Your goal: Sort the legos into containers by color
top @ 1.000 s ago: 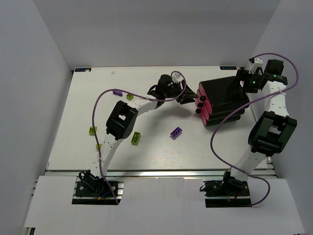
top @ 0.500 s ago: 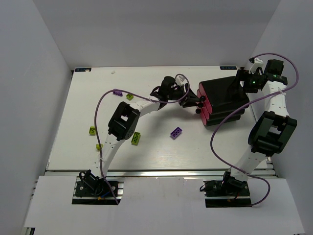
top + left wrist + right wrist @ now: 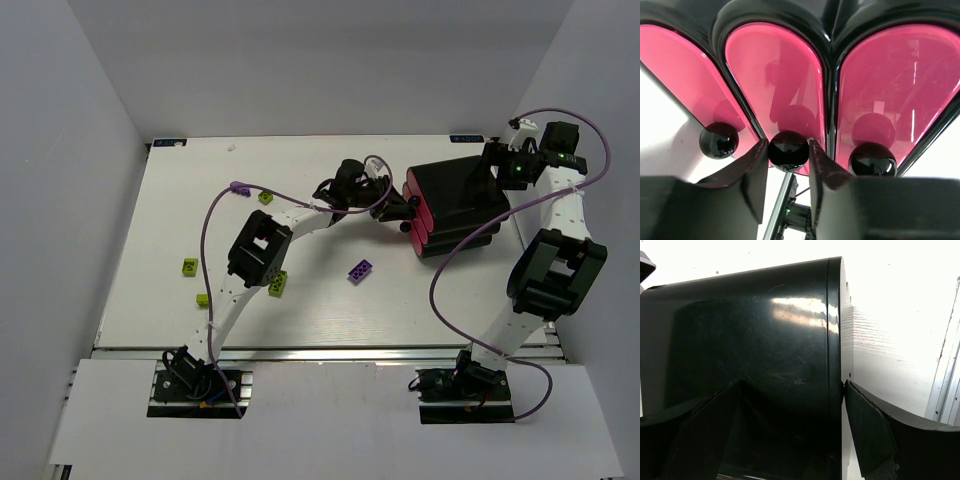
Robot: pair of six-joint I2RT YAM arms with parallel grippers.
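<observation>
Magenta-pink drawers (image 3: pixel 775 85) are filling my left wrist view, three side by side in the front of the black cabinet (image 3: pixel 465 195). My left gripper (image 3: pixel 787 147) is clenching the middle knob (image 3: pixel 788 151), one finger pressing on each side. My right gripper (image 3: pixel 791 386) is straddling the cabinet's back end, spread wide and not gripping it. A purple lego (image 3: pixel 361 270) is lying on the table (image 3: pixel 300 330) near the cabinet's front, and lime-green legos (image 3: pixel 278 283) are lying farther out, well apart from it.

Three pink drawers (image 3: pixel 775 75) are apparently sitting shut in their cabinet (image 3: pixel 460 195); lime and purple legos (image 3: pixel 361 270) are dotting the bench (image 3: pixel 320 320).
</observation>
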